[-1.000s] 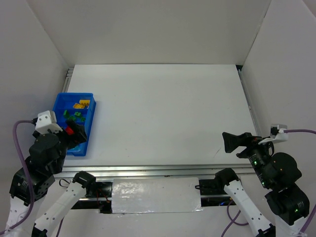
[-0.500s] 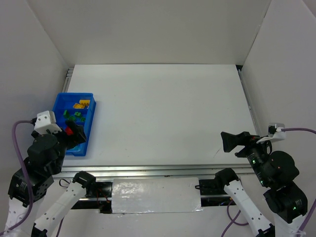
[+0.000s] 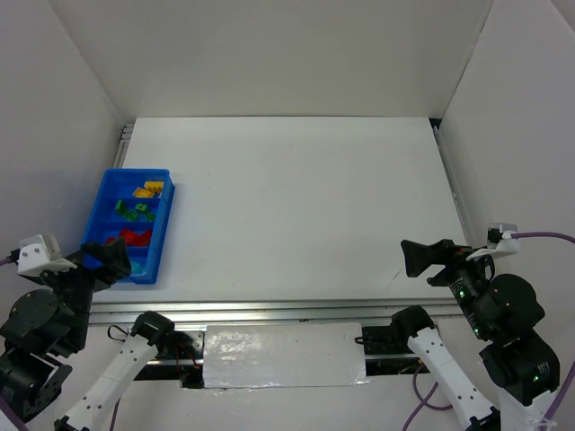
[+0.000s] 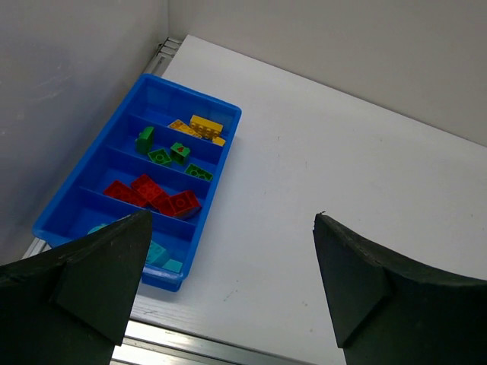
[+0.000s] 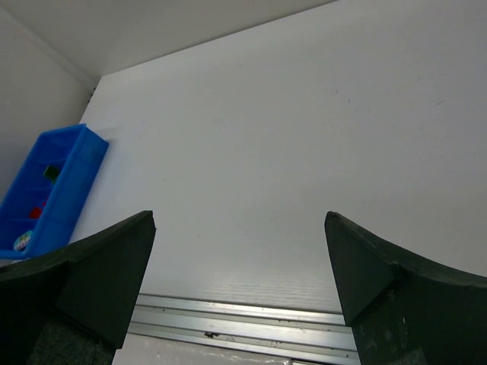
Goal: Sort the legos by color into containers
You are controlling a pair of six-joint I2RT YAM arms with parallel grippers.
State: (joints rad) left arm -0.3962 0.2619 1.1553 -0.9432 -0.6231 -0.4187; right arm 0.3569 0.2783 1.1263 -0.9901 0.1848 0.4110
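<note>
Overhead, a white table point(image 3: 296, 206) fills the frame, with a long blue tray point(image 3: 165, 229) at its left side, split by cross dividers into four compartments. The left wrist view shows the tray at upper left with every compartment filled by one colour: yellow bricks point(image 4: 199, 128) in the topmost, green bricks point(image 4: 171, 154) below them, red bricks point(image 4: 156, 196) below those, and teal bricks point(image 4: 158, 252) in the lowest, partly hidden behind a dark finger. No loose brick shows on the bare table in any view.

The left gripper point(image 3: 115, 260) hangs at the lower left of the overhead frame, just beside the tray's lowest end and not touching it; its jaws stand wide apart with nothing between them. The right gripper point(image 3: 422, 259) sits at the lower right, well apart from the tray, jaws likewise wide and empty, pointing across the table towards the left.

Judging by this, the sorting step looks finished, since each colour lies in its own compartment. The next move probably calls for no further pick, only a check that no brick lies hidden behind the arms at the bottom of the frame, and then parking both arms
</note>
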